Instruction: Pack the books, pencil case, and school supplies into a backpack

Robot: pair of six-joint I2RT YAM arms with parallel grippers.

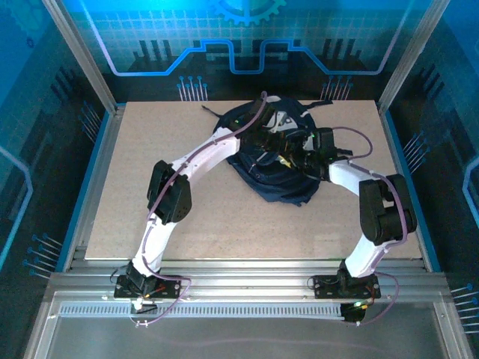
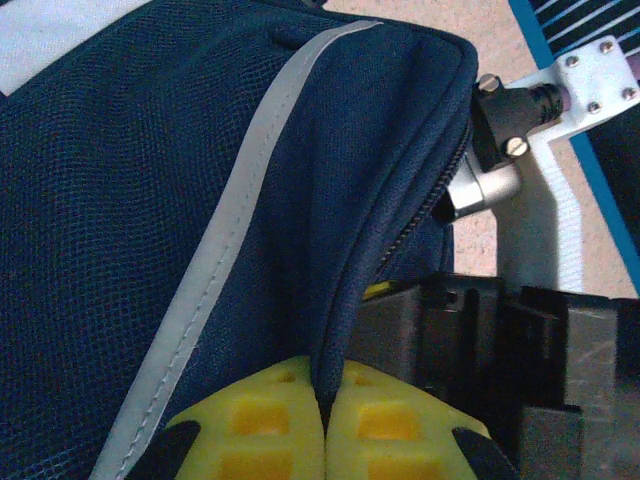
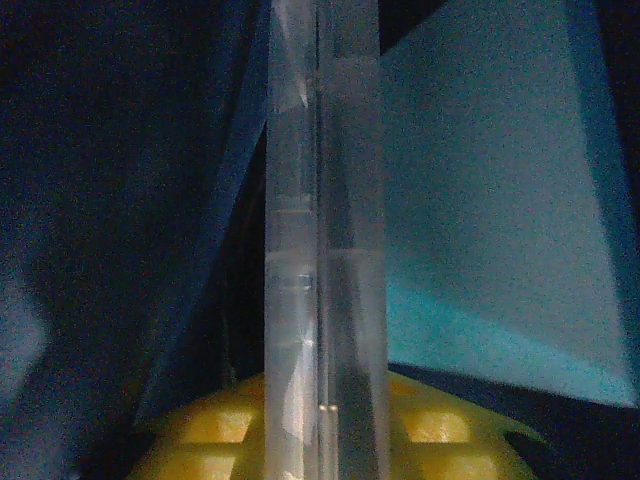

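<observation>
The navy backpack (image 1: 278,179) lies at the far middle of the table, both arms reaching into it. My left gripper (image 2: 325,412) is shut on a fold of the backpack's fabric (image 2: 345,300) by the zipper edge, next to its grey stripe (image 2: 235,240). My right gripper (image 3: 325,425) is inside the dark bag, shut on the pencil case (image 3: 320,200), a long narrow bar that looks frosted grey and dark edge-on here. A light-blue flat pad (image 3: 490,220) sits just right of the case. From above, the left gripper (image 1: 268,149) and right gripper (image 1: 298,158) are close together.
The right arm's black body (image 2: 500,350) and white bracket (image 2: 590,80) sit right beside my left gripper at the bag's opening. Bare tan tabletop (image 1: 150,142) surrounds the backpack, ringed by a metal frame (image 1: 82,149) and blue walls.
</observation>
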